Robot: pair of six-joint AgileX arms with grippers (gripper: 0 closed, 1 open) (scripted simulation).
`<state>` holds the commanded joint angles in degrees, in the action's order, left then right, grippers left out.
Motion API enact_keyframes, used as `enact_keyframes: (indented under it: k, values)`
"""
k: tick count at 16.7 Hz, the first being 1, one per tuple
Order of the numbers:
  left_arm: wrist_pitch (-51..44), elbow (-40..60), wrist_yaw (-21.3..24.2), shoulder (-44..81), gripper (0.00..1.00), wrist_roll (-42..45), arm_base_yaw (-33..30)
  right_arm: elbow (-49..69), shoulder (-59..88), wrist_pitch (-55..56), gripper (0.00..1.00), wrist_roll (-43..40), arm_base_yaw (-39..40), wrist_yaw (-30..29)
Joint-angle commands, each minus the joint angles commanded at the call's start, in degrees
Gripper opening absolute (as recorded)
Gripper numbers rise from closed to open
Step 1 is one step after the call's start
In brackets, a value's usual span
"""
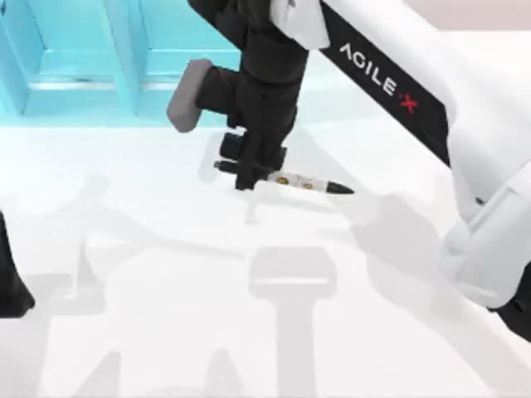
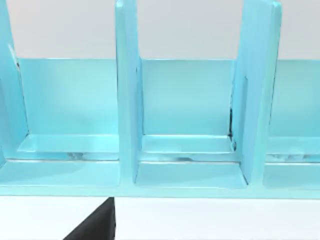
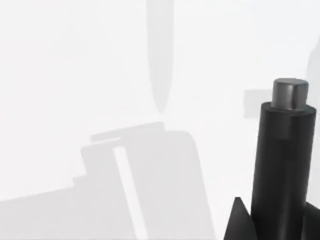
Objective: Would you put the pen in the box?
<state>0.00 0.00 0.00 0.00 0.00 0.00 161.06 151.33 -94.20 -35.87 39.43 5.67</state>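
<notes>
A white counter (image 1: 166, 332) is stretching under me, crossed by soft grey shadows, and along its far edge a light blue box (image 1: 83, 75) is standing, split by upright dividers into open compartments. From above, the top of the box is running out of the frame, so I am seeing just its lower walls and floor; my right arm is covering its right part.

My right claw (image 1: 246, 170) is hanging just in front of the box, near the middle of the counter, pointing down. It is gripping the pen (image 1: 303, 182) by its black half, with the fingers closed around it. The pen is lying roughly level, held clear of the counter with its shadow falling below. Its white half with the small yellow-black print and the black pointed tip are sticking out toward the counter's right side. The clip end is poking out only a little on the other side, and the claw is hiding the middle of the black half.

In my right wrist view, the pen's black barrel (image 3: 282, 165) with its grey cap end is rising close to the lens, its lower part cut off.

My left arm (image 1: 12, 282) is sitting parked at the counter's left edge, mostly out of frame. Its wrist camera is facing the box's compartments (image 2: 187, 120), and I cannot tell how that claw is standing.
</notes>
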Motion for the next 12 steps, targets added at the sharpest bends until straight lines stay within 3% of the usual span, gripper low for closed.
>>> enact_keyframes:
  k: [5, 12]
  values:
    - [0.0, 0.0, 0.0, 0.0, 1.0, 0.0, 0.0, -19.1, -15.2, 8.4, 0.0, 17.7, -19.5, 2.2]
    - [0.0, 0.0, 0.0, 0.0, 1.0, 0.0, 0.0, -61.5, -41.0, 31.8, 0.0, 49.4, -55.9, 8.8]
